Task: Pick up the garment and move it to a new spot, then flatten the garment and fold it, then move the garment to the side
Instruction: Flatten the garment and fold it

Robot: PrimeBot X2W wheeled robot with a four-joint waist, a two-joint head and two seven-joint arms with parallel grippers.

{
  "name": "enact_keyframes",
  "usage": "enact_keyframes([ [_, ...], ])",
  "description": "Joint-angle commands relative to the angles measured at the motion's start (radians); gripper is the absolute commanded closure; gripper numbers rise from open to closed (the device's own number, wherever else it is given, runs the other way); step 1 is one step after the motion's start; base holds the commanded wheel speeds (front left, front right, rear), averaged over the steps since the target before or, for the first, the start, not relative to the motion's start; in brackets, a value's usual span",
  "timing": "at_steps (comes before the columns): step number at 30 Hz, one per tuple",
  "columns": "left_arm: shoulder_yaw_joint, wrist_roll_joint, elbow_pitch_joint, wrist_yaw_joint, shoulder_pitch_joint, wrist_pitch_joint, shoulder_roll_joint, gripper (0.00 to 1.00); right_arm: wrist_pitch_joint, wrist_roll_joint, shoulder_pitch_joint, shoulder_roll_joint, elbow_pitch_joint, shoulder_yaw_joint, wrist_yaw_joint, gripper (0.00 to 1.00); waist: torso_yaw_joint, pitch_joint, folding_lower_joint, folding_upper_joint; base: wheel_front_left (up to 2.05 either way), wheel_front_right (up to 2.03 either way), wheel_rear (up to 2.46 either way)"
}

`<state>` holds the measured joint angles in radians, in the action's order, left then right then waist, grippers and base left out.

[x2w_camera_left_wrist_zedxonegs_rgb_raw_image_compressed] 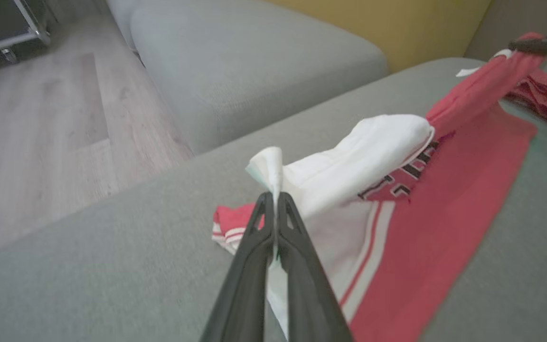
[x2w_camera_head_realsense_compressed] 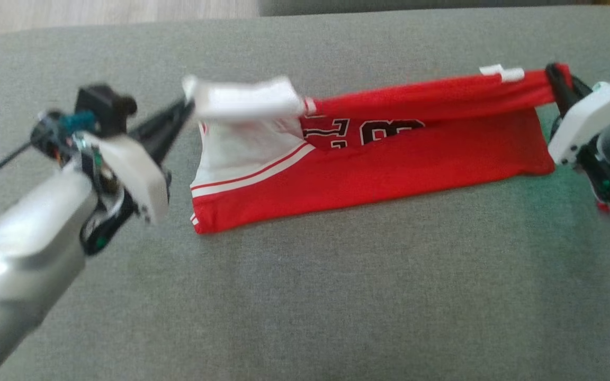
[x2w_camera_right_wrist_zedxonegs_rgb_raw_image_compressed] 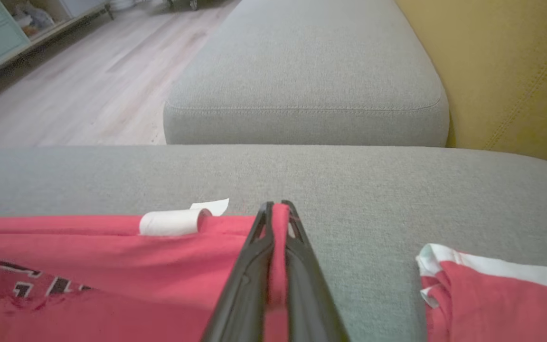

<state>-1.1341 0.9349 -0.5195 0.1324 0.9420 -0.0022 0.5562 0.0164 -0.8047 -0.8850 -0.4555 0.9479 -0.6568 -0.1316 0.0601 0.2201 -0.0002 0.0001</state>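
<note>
Two grey cushions [x2w_camera_head_realsense_compressed: 337,296]: nearer one broad and flat under the garment [x2w_camera_head_realsense_compressed: 389,164], taking up most of the head view; farther one [x2w_camera_right_wrist_zedxonegs_rgb_raw_image_compressed: 306,71] just beyond it, edge against edge
Floor [x2w_camera_left_wrist_zedxonegs_rgb_raw_image_compressed: 41,133]: pale wood planks, past the cushions, at the left of the left wrist view
Yellow back [x2w_camera_right_wrist_zedxonegs_rgb_raw_image_compressed: 515,71]: upholstered, with a stitched seam, standing at the right end of the farther cushion in the right wrist view
Garment: red jersey with a white side panel and white stripes, on the nearer cushion; upper edge lifted and pulled taut from both ends, lower edge lying on the grey fabric; white end at the robot's left, red end at its right
Left gripper [x2w_camera_head_realsense_compressed: 186,108]: pressed together on the white upper corner, with a tuft of white cloth poking past the tips in the left wrist view
Right gripper [x2w_camera_head_realsense_compressed: 554,74]: pinching the red upper corner, with a strip of red cloth caught between the tips in the right wrist view
Loose red cloth [x2w_camera_right_wrist_zedxonegs_rgb_raw_image_compressed: 492,294]: white-trimmed, lying on the cushion to the right of the right gripper in its wrist view, apart from it; cannot tell whether part of the same garment
Lettering [x2w_camera_head_realsense_compressed: 363,132]: black with a white outline, partly hidden by folds of the red cloth
White tag [x2w_camera_head_realsense_compressed: 501,71]: on the taut upper edge, near the right gripper
</note>
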Motion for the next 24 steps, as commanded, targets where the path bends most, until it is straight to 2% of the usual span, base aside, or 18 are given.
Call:
enact_keyframes([
  [1, 0.029, 0.016, 0.039, -0.002, 0.027, 0.018, 0.061, 1.00, 0.007, -0.011, 0.012, -0.028, -0.025, -0.019, 0.001, 1.00, 0.001, -0.005, 0.0002, -0.0001, 0.00, 0.00, 0.00],
  [7, -0.046, 0.038, 0.178, -0.004, -0.034, 0.127, 0.149, 1.00, 0.079, -0.020, 0.042, -0.093, -0.048, -0.139, 0.001, 1.00, 0.004, -0.007, 0.0002, -0.0001, 0.00, 0.00, 0.00],
  [14, -0.077, 0.033, 0.226, -0.018, -0.073, 0.158, 0.153, 1.00, 0.153, -0.045, 0.046, -0.143, -0.064, -0.248, 0.001, 1.00, 0.001, 0.004, 0.0002, -0.0001, 0.00, 0.00, 0.00],
  [24, -0.086, 0.053, 0.232, -0.022, -0.080, 0.197, 0.146, 1.00, 0.238, -0.108, 0.033, -0.181, -0.095, -0.360, 0.001, 1.00, -0.013, 0.007, 0.0002, -0.0001, 0.00, 0.00, 0.00],
])
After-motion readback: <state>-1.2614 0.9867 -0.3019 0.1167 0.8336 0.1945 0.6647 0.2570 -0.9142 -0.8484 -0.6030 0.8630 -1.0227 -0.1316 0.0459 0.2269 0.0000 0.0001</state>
